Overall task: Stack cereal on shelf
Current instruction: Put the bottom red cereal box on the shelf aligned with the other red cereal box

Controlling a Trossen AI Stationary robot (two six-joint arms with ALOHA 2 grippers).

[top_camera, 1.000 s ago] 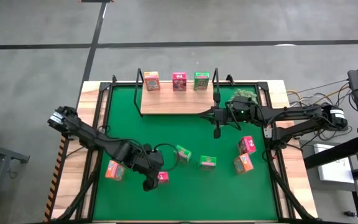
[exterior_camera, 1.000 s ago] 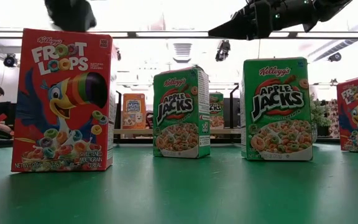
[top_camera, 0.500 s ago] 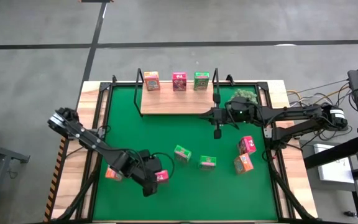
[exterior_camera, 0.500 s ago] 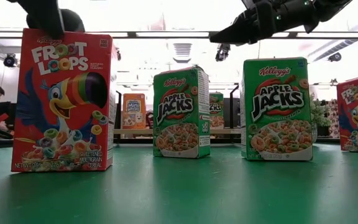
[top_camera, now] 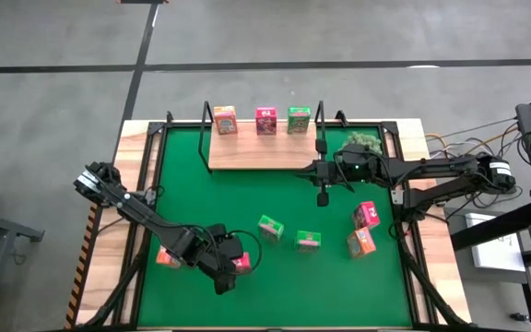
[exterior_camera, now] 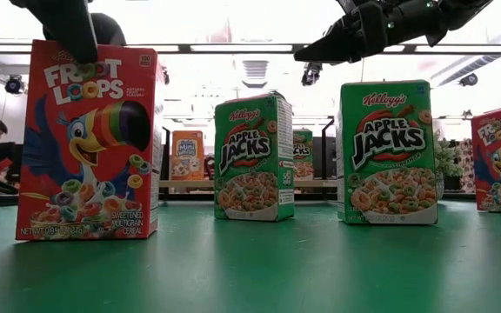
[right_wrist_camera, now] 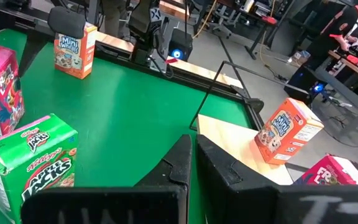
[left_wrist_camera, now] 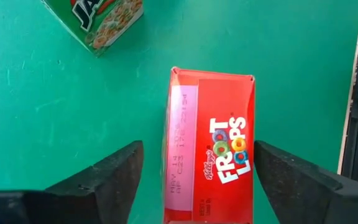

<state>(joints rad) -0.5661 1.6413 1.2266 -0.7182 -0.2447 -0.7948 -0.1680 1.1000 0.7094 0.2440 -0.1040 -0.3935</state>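
With 3 boxes sitting on the shelf [top_camera: 256,152] and 6 waiting, the left gripper [left_wrist_camera: 194,180] (fingers spread) is straddling a pink box [left_wrist_camera: 210,146], gripping nothing.

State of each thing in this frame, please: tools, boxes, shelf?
left tool: open, straddling the Froot Loops box.
Froot Loops box: upright on mat, not gripped.
right tool: shut, empty, above mat beside shelf.
shelf: holds orange box, pink box, green box in a row.
Apple Jacks boxes: both upright on mat.
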